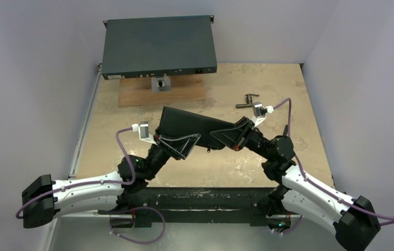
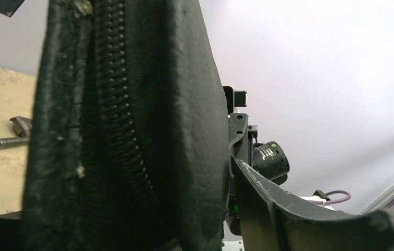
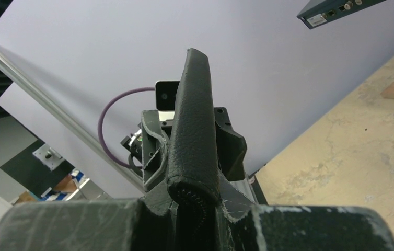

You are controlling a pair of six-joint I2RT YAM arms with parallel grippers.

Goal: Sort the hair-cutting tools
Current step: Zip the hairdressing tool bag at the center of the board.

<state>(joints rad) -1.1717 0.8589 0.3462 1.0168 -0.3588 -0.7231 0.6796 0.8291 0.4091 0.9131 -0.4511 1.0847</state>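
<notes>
One black pouch (image 1: 189, 121) held aloft: right gripper (image 1: 225, 137) clamps it, left gripper (image 1: 179, 142) hold unclear

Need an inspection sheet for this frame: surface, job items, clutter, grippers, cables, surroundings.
Surface: tan table, mottled.
Job's things: black zip pouch held up between the arms.
Clutter: metal T-fitting lying far right; dark rack unit above a wooden board at the far edge.
Grippers: right gripper shut on one pouch end; left gripper around the other end, grip unclear.
Cables: left purple cable and right purple cable loop loosely.
Surroundings: plain pale walls.
</notes>
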